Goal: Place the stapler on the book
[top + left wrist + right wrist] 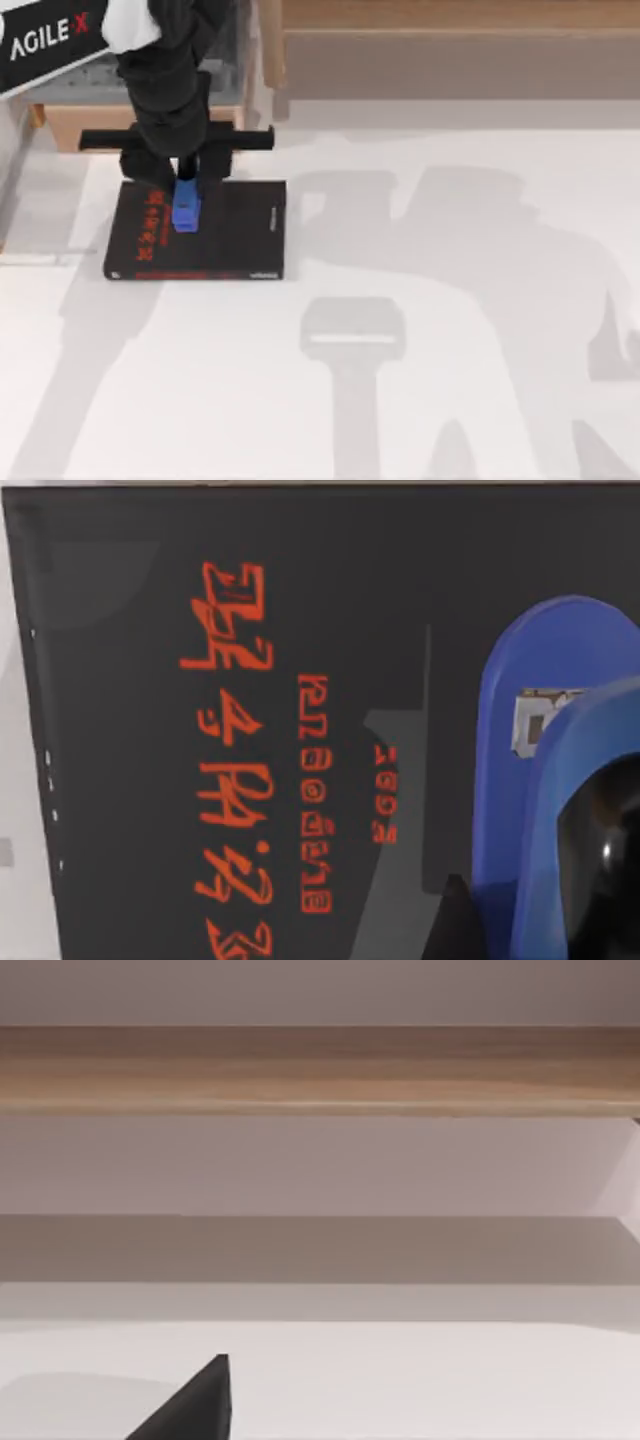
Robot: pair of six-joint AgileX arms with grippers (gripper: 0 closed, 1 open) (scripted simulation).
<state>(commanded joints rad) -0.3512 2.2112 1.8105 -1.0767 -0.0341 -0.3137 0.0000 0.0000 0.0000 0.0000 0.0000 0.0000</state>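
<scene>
The stapler lies on the book, on the cover's upper middle part, toward eleven o'clock of the cover's middle, just right of the red lettering. Its long axis runs from twelve to six o'clock in the top view, blue body showing below the arm. In the left wrist view the stapler sits close against the black cover, its rounded blue end beside the lettering and a small metal plate on its top face.

The left tool stands at the stapler's twelve o'clock end, directly over the book's far edge, its black crossbar spanning wider than the stapler. Whether its fingers grip the stapler or stand apart from it I cannot tell.

The book rests flat on the white desk, at the desk's ten o'clock area in the top view, its red-striped edge facing six o'clock.

The right wrist view shows a dark fingertip over the white desk, with a wooden ledge beyond.
</scene>
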